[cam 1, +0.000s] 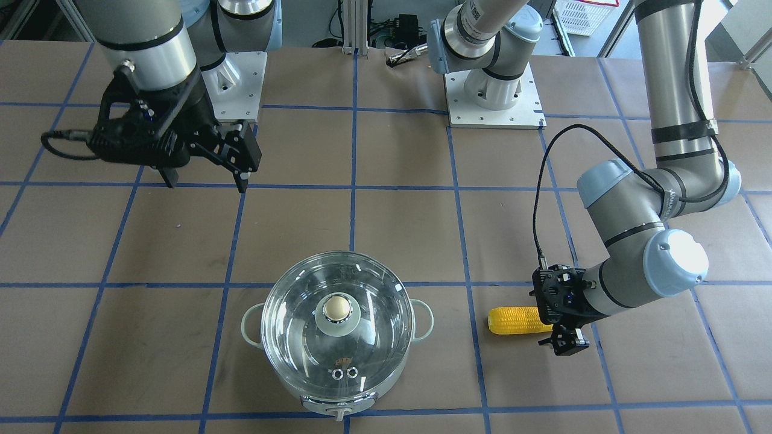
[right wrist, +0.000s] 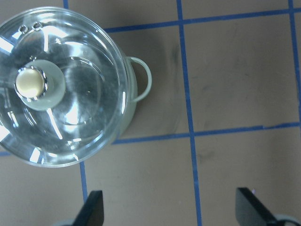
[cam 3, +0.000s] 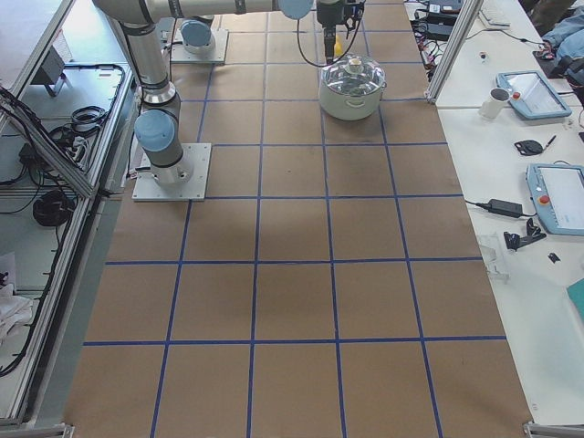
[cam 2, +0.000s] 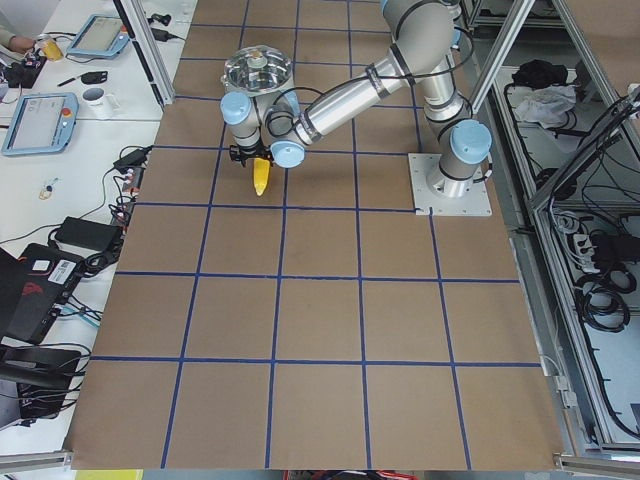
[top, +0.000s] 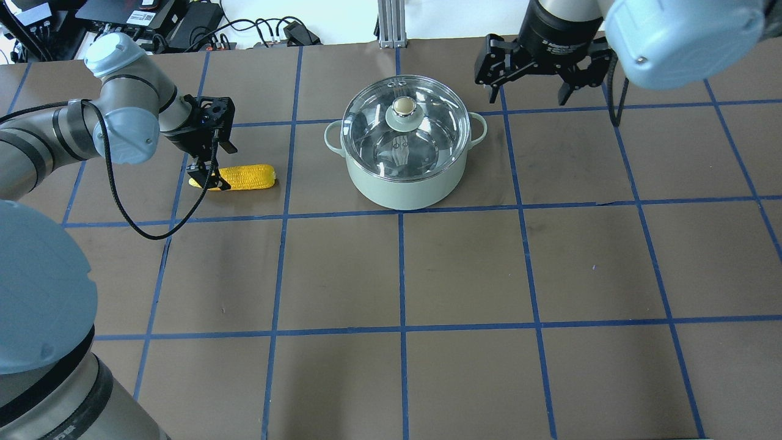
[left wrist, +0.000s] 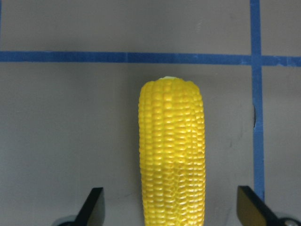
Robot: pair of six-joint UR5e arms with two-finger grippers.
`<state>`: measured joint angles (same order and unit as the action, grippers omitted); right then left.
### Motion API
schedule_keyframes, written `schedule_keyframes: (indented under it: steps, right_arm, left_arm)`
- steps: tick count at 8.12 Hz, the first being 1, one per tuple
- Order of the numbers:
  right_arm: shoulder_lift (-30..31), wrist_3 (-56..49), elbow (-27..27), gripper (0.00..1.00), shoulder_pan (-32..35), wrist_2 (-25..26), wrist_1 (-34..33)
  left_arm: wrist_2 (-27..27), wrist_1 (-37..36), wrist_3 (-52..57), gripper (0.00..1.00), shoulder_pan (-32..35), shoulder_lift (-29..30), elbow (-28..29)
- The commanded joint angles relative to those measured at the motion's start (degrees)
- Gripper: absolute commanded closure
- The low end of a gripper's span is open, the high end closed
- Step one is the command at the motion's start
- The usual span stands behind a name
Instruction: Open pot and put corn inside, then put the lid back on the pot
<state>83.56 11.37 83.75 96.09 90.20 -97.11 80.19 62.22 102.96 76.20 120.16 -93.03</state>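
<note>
The pot [top: 403, 183] stands on the table with the glass lid [top: 421, 131] on it. The corn [top: 244, 177] lies flat on the table to the pot's left in the overhead view. My left gripper [top: 208, 177] is open and low at the corn's tapered end. In the left wrist view its fingertips [left wrist: 94, 205] stand wide apart on either side of the corn [left wrist: 171, 155], not touching it. My right gripper [top: 528, 91] is open and empty, held above the table beyond the pot's right handle. The right wrist view shows the lid [right wrist: 80, 103] at upper left.
The table is brown with a grid of blue tape lines [top: 400, 269]. The arm bases [cam 1: 494, 96] are bolted on at the robot's side. Cables and electronics [top: 153, 18] lie beyond the far edge.
</note>
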Motion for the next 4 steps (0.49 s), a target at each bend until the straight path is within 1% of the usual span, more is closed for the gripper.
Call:
schedule_keyframes:
  steps: [1, 3, 4]
  right_arm:
    - [-11.2, 5.8, -5.2, 0.00, 4.1, -2.2, -11.2]
    - [-17.2, 9.7, -5.3, 0.00, 8.7, 0.6, -19.1]
    - [-18.7, 12.6, -5.3, 0.01, 9.7, 0.9, -21.1]
  left_arm:
    - [0.1, -0.1, -0.4, 0.00, 0.0, 1.1, 0.0]
    - [0.3, -0.1, 0.4, 0.00, 0.0, 1.1, 0.0]
    - [0.5, -0.1, -0.4, 0.00, 0.0, 1.1, 0.0]
